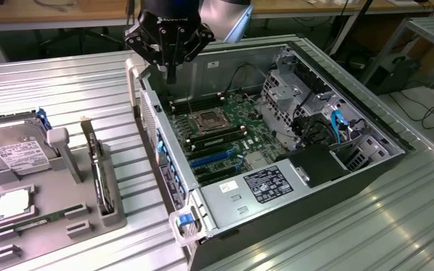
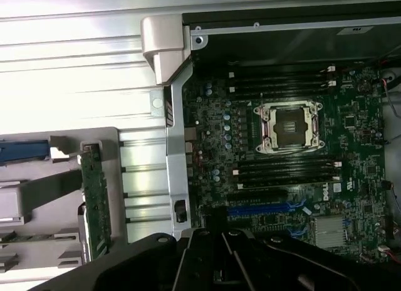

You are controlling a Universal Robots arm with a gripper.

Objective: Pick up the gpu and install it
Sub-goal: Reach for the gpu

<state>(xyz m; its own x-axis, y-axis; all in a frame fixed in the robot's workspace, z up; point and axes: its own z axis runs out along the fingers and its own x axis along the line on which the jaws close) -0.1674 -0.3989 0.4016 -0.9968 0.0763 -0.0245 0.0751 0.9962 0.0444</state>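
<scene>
Little of the task looks done: the gpu point(image 1: 95, 169) stands on edge in the grey holder point(image 1: 115, 217) on the worktop point(image 1: 66, 90), at the exterior view's left, beside the open computer case point(image 1: 368, 164). The pincer point(image 1: 170, 74) hangs closed and empty above the case's far corner, touching nothing. The blue expansion slots point(image 1: 211, 161) carry no card, so pickup and installation both remain

Open computer case point(image 1: 225, 70) on ribbed metal table point(image 1: 66, 84), green motherboard point(image 1: 236, 132) inside, CPU socket point(image 1: 208, 119) mid-board, labelled power supply point(image 1: 259, 183) at five o'clock of the socket, hard drive point(image 1: 17, 149) in grey holder point(image 1: 70, 192) at the case's nine o'clock
</scene>
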